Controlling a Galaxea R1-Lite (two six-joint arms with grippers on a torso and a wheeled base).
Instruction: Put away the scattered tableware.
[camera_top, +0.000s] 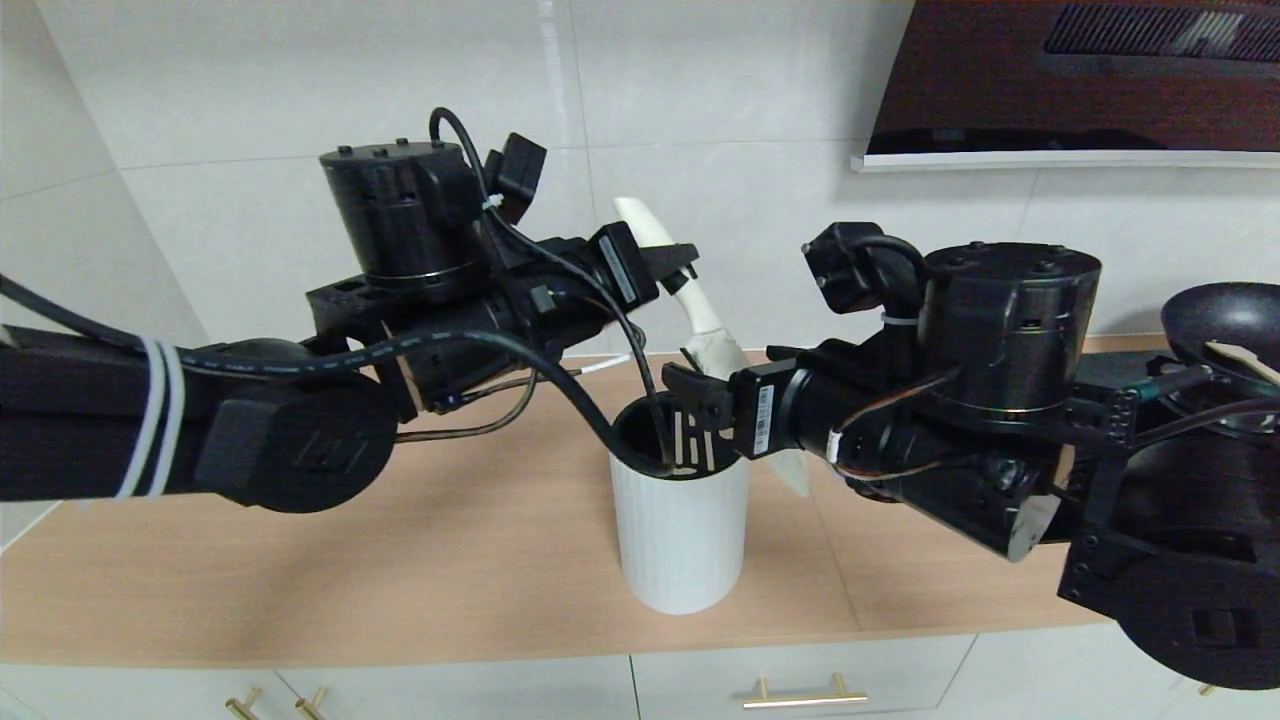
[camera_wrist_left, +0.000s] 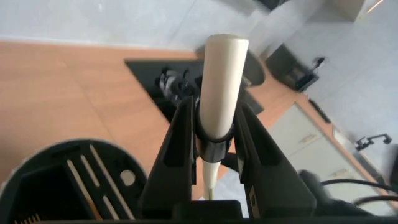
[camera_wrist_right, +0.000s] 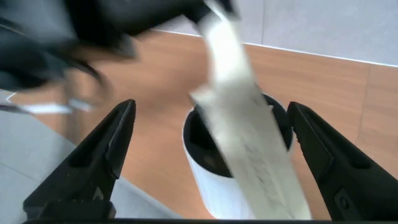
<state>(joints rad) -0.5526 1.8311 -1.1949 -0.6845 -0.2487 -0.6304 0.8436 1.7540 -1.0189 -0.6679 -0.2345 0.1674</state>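
A white knife with a cream handle (camera_top: 640, 225) hangs tilted over a white ribbed utensil holder (camera_top: 680, 540) on the wooden counter. My left gripper (camera_top: 668, 268) is shut on the handle (camera_wrist_left: 221, 81), and the blade (camera_top: 722, 352) points down beside the holder's rim. In the left wrist view the holder's black slotted insert (camera_wrist_left: 74, 183) lies below my left gripper (camera_wrist_left: 216, 134). My right gripper (camera_top: 712, 388) stands open at the holder's rim. Its fingers (camera_wrist_right: 102, 155) straddle the blade (camera_wrist_right: 249, 149) without touching it, with the holder (camera_wrist_right: 217, 180) ahead of the right gripper (camera_wrist_right: 211, 111).
A black pan (camera_top: 1220, 320) sits at the counter's right end, over a black cooktop (camera_wrist_left: 155, 78). The range hood (camera_top: 1080, 80) hangs at the upper right. The tiled wall stands close behind, and cabinet drawers (camera_top: 800, 690) run under the counter's front edge (camera_top: 400, 655).
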